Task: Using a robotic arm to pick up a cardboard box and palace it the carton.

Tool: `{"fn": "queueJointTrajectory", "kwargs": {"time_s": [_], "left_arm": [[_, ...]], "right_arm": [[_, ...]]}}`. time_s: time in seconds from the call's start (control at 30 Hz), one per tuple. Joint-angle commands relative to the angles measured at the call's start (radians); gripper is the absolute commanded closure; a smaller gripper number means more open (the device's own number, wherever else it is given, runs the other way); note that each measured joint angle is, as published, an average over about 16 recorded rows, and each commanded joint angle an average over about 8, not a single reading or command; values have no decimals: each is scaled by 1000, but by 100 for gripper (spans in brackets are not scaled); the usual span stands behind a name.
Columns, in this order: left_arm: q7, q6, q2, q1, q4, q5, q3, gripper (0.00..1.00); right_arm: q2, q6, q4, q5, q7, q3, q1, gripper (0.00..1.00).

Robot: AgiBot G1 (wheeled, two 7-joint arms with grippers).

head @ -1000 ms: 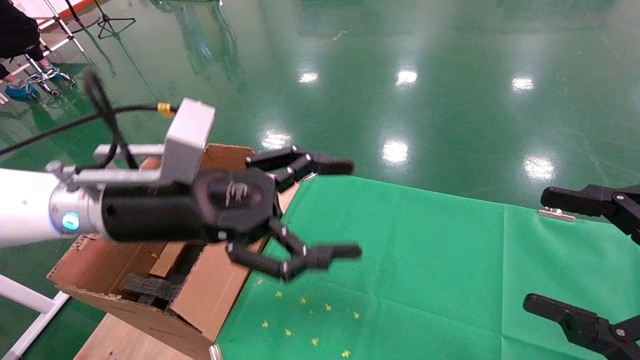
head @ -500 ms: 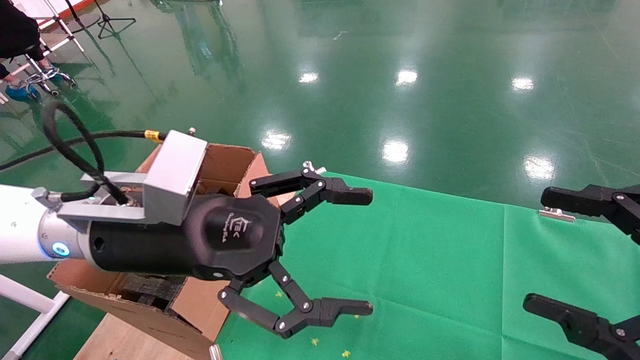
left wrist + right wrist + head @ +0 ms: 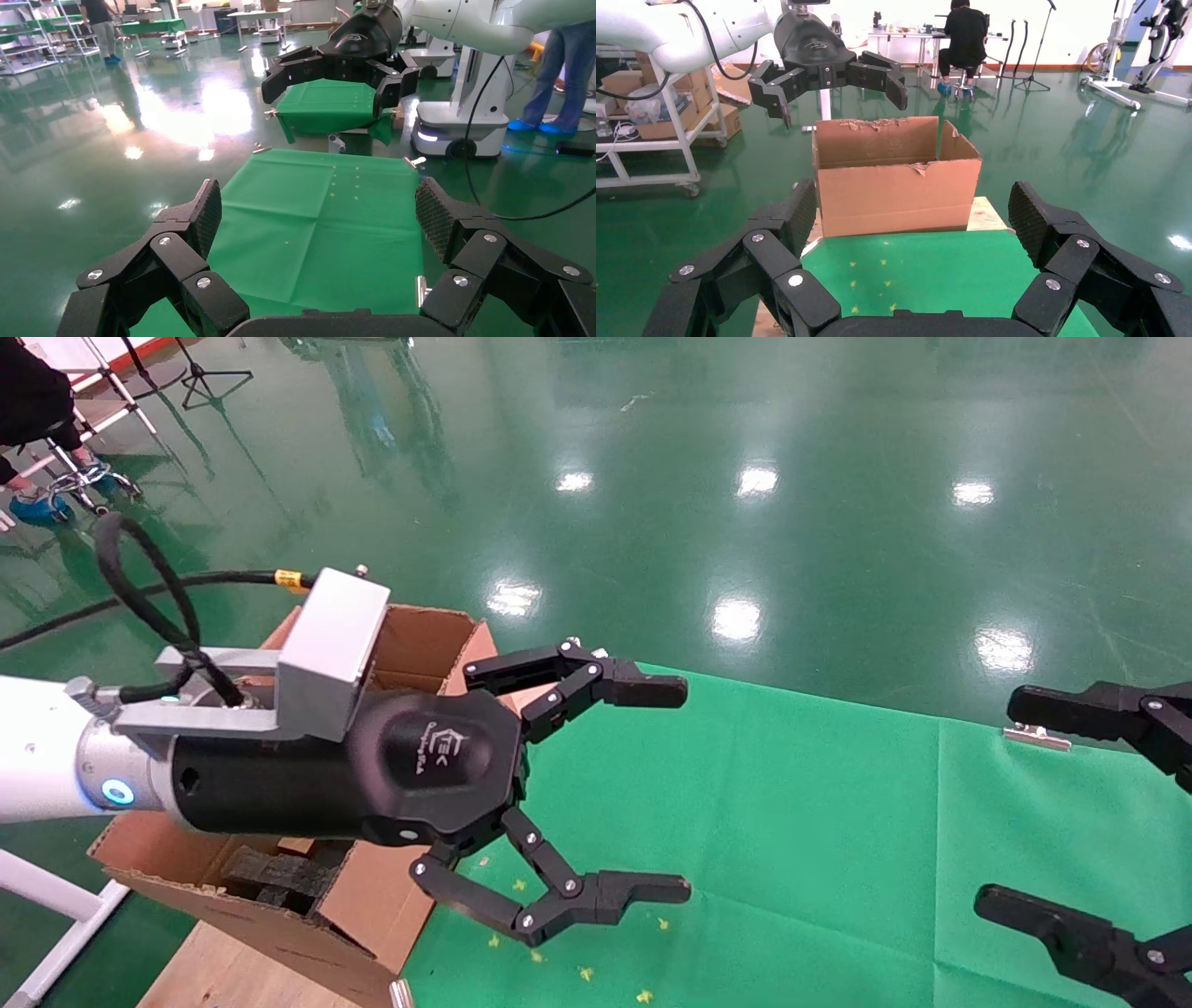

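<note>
My left robotic arm reaches in from the left. Its gripper is open and empty, held in the air over the green cloth just right of the carton. The carton stands at the table's left end with its flaps up and black foam inside; it also shows in the right wrist view. The left gripper body hides most of the carton's inside, and I cannot make out the small cardboard box. My right gripper is open and empty at the right edge. Nothing lies between the left gripper's jaws.
A green cloth with small yellow marks covers the table, held by metal clips. Bare wood shows under the carton. The green floor lies beyond. A seated person and a shelf cart stand far off.
My left gripper has shifted a little sideways and risen slightly. Its jaws have stayed open. The right gripper has not moved.
</note>
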Motion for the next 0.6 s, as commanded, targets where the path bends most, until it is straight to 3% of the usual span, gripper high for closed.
{"fn": "queueJointTrajectory", "kwargs": {"time_s": [0.03,0.6], "left_arm": [[-1,0,0,-1,2,1,1,0],[-2,-2,1,-5,7,4,2,0]], "right_arm": [[0,0,0,0,0,0,0,0],[0,0,0,0,0,0,0,0]]}}
